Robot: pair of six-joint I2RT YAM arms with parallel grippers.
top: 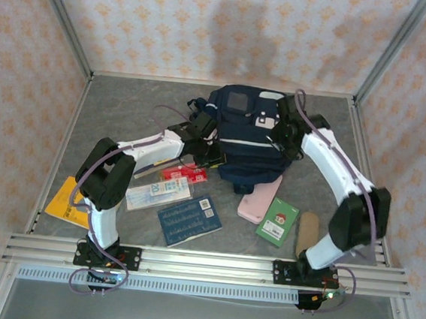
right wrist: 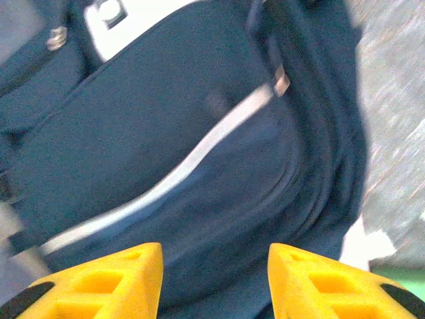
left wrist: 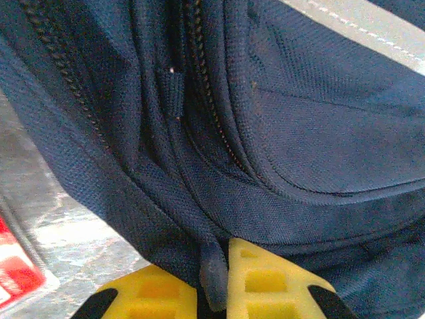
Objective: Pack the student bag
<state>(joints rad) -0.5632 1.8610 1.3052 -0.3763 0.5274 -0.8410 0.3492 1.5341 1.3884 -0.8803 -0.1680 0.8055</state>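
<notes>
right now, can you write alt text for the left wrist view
Close-up of the left gripper, its yellow fingers pinched shut on a small dark tab at the edge of a navy backpack. Grey table and the corner of a red packet show at lower left.

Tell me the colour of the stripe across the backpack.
White stripe on the navy backpack; the right wrist view shows it best.
</notes>
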